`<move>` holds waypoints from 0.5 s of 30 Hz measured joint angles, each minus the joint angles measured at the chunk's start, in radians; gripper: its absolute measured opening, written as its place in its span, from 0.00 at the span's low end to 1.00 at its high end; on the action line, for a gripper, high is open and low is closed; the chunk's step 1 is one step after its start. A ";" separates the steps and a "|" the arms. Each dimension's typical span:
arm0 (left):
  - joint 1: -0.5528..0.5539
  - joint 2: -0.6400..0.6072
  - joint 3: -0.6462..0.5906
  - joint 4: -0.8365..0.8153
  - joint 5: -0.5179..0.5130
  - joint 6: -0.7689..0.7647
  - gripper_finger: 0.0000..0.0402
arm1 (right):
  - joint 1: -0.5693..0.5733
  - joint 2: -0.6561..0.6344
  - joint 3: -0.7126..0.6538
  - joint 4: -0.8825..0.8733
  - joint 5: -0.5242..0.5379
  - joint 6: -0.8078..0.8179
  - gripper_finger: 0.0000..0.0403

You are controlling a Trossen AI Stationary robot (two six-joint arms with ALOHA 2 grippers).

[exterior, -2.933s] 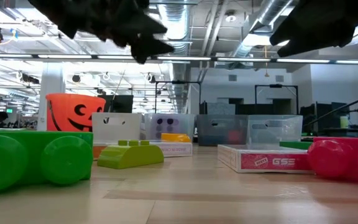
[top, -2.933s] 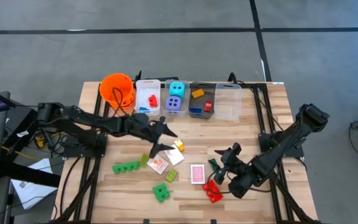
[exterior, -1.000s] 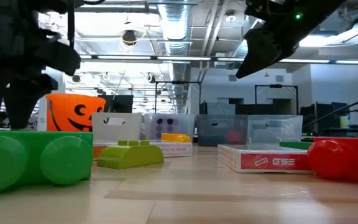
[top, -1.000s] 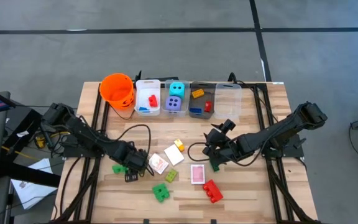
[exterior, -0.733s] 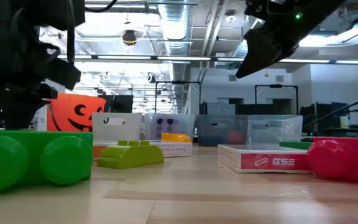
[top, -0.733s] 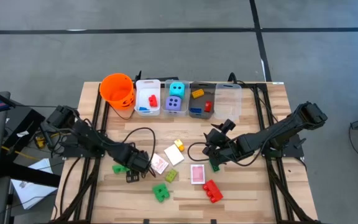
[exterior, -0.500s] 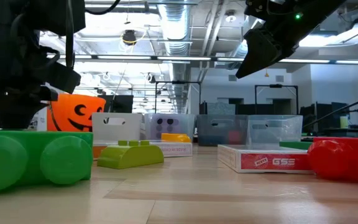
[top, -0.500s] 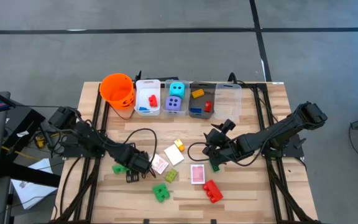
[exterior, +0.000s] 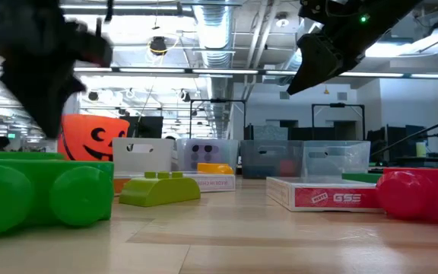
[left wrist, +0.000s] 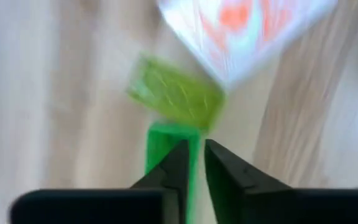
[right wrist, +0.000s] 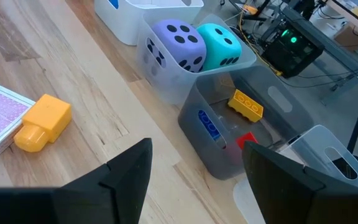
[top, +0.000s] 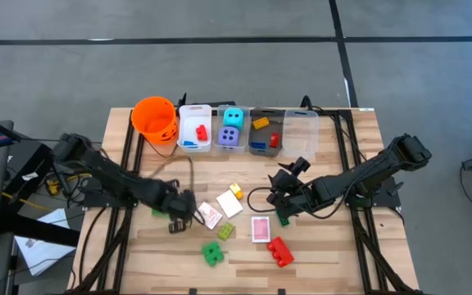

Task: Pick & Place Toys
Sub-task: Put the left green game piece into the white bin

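My left gripper (top: 176,220) stands at the table's left-middle, pointing steeply down, closing on a long green brick (top: 157,211). A lime brick (left wrist: 176,93) and a white card (top: 210,215) lie just beyond it. My right gripper (top: 283,188) hangs open above the table's middle right with nothing between its fingers (right wrist: 129,171). Loose toys lie flat on the wood: a yellow brick (top: 236,191), a pink-backed card (top: 260,229), a small lime brick (top: 225,232), a green brick (top: 212,253), a red brick (top: 280,251) and a dark green brick (top: 283,217). My left gripper is closing on a narrow end of the green brick (left wrist: 166,134) with its two fingers (left wrist: 182,158). The fingers come from above and point steeply down. The picture is blurred, and I cannot tell whether the brick is clear of the table.
An orange pumpkin bucket (top: 155,119) and a row of clear bins stand along the far edge. One bin (top: 195,129) holds red and blue bricks, another (top: 232,129) holds two dice, another (top: 265,133) holds bricks, and the last one (top: 301,135) holds nothing. Cables run along both sides.
My left gripper is closing on the long green brick's end and has come down toward the table. The brick's visible part has shifted a little toward the far edge.
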 joint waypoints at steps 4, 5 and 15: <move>0.044 -0.181 0.000 0.007 -0.152 -0.001 0.00 | 0.000 0.000 0.000 0.023 0.000 -0.022 0.61; 0.055 -0.230 0.000 0.010 -0.186 -0.001 0.01 | -0.001 0.000 0.000 0.024 0.000 -0.024 0.61; 0.102 -0.523 0.000 -0.024 -0.159 0.126 0.06 | -0.001 0.000 0.000 0.025 0.000 -0.037 0.61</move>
